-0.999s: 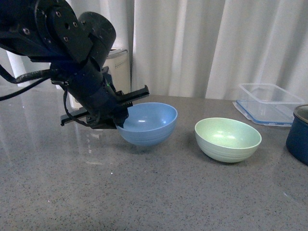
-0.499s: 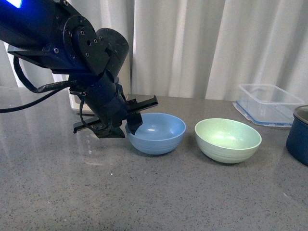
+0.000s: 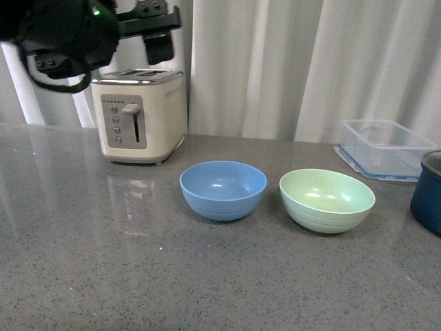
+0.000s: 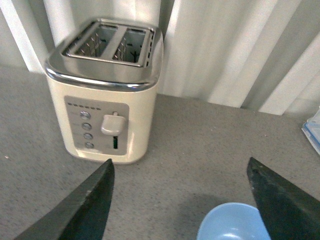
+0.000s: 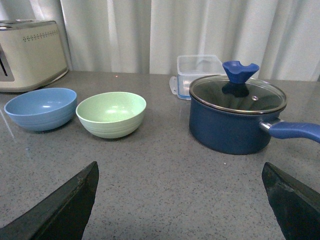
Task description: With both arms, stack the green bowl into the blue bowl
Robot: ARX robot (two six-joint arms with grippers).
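Observation:
The blue bowl stands upright on the grey counter, with the green bowl a little to its right; a small gap separates them. My left gripper hangs open high at the upper left, above the toaster, holding nothing. In the left wrist view the left gripper looks down past the blue bowl's rim. My right gripper is open over bare counter, with the blue bowl and green bowl well ahead of it. The right arm does not show in the front view.
A cream toaster stands behind and left of the blue bowl. A clear plastic container sits at the back right. A dark navy lidded pot stands right of the green bowl, its handle pointing right. White curtains close the back.
The left gripper has let go of the blue bowl's rim and risen up to the upper left. The bowl now rests level on the counter; the green bowl has not moved.

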